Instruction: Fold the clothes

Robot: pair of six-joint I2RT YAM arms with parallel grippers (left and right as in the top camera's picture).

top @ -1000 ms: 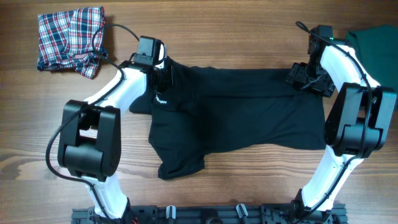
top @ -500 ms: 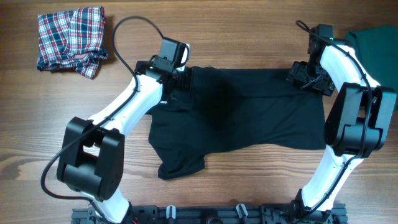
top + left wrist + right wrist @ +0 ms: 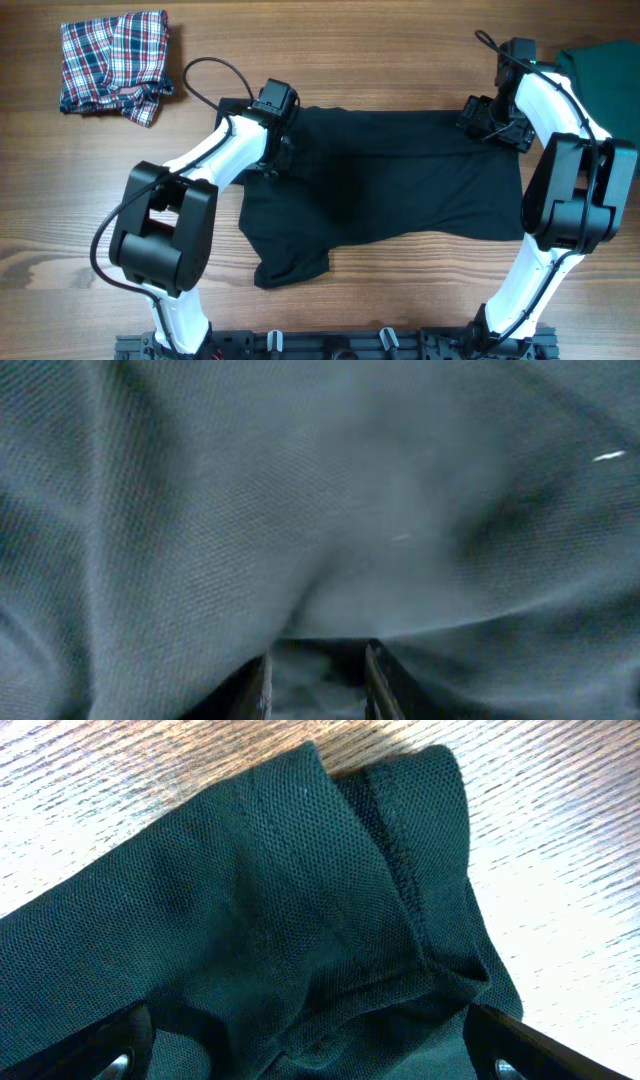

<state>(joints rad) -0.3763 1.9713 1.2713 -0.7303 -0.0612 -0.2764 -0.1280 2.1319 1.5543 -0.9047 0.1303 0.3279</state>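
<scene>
While the left end effector [image 3: 320, 685] is part open over the shirt [image 3: 400, 190], the right end effector [image 3: 310, 1055] gapes empty — best grip that hem corner before folding.

Nothing readable is showing. A tiny white mark [image 3: 605, 456] is sitting on the black shirt [image 3: 300, 510] in the left wrist view, too blurred to read.
</scene>
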